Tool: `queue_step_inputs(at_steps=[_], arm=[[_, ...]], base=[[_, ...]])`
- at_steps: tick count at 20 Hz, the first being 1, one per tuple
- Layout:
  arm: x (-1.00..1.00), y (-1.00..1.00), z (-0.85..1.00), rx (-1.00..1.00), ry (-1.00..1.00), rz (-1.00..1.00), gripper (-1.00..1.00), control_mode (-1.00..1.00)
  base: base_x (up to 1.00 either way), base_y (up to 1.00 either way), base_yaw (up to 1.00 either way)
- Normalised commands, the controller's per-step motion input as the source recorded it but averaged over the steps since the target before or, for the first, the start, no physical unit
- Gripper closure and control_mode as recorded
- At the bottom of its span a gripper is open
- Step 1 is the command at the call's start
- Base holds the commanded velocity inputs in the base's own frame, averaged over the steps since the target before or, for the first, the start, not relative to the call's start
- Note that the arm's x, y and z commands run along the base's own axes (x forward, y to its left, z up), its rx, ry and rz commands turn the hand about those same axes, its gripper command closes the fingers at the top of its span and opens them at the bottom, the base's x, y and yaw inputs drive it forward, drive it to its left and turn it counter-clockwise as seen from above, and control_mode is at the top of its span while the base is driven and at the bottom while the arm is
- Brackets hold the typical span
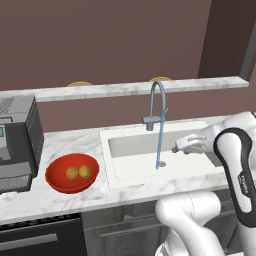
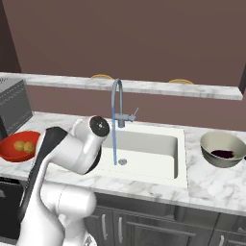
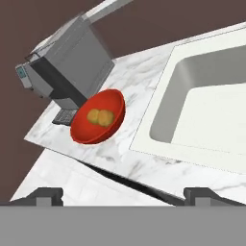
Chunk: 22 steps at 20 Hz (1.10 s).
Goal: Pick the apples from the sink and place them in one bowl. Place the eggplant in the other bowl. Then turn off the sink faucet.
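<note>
Reaching over the sink, the claw hangs released, grasping nothing.

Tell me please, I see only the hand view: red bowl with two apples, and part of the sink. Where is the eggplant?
Observer: The eggplant lies in the greenish-grey bowl, on the counter on the other side of the sink from the red bowl.
Operator: Good. Is the water running?
Observer: Yes, a thin blue stream falls from the faucet spout into the basin.
Operator: Where is the faucet handle?
Observer: A short lever sticks out from the faucet body, toward the grey bowl's side.
Operator: And my gripper?
Observer: The gripper is open and empty, over the sink, right of the stream in the left base view.
</note>
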Motion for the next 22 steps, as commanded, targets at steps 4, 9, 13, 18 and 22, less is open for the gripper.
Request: queue_step_inputs(at_steps=[4, 9, 13, 18, 22], arm=[[0.00, -0.45, 0.00, 0.00, -0.09, 0.06, -1.00, -1.00], [0.02, -0.48, 0.00, -0.01, -0.10, 0.05, -1.00, -1.00], [0.14, -0.61, 0.01, 0.00, -0.08, 0.05, -1.00, -1.00], [0.27, -0.66, 0.00, 0.00, -0.09, 0.07, -1.00, -1.00], [0.42, -0.62, 0.00, 0.05, -0.12, 0.12, -1.00, -1.00]], base=[[0.00, 0.00, 0.00], [0.00, 0.00, 0.00], [0.00, 0.00, 0.00], [0.00, 0.00, 0.00], [0.00, 0.00, 0.00]])
